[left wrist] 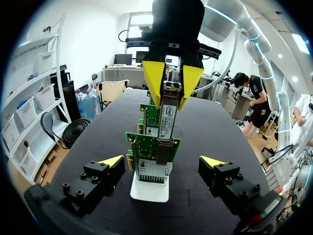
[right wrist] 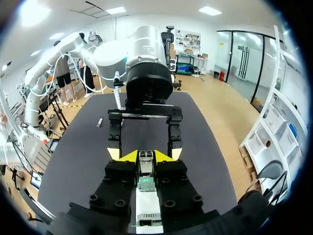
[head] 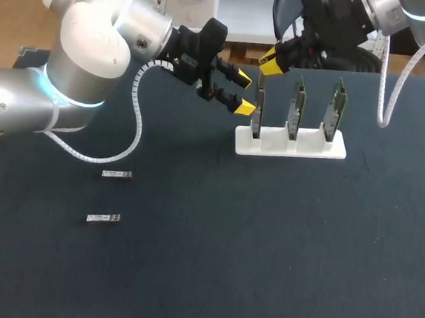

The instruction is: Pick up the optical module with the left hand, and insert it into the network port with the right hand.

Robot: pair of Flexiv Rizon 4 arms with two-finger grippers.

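A loose module (head: 104,218) and a second module (head: 116,174) lay well left of the white rack (head: 314,149), nearer. The rack held three upright cards (head: 297,107). At its leftmost card (head: 259,107), the left gripper (head: 243,92) gaped empty; beyond, the right gripper (right wrist: 145,155) pinched the optical module (left wrist: 166,120).

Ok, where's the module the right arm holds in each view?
Head: cannot be made out, at the right jaws over the left-end card.
Left wrist: module ahead, in the other arm's jaws, above that card.
Right wrist: module between its own jaws.
Landmark: that left-end card under it.
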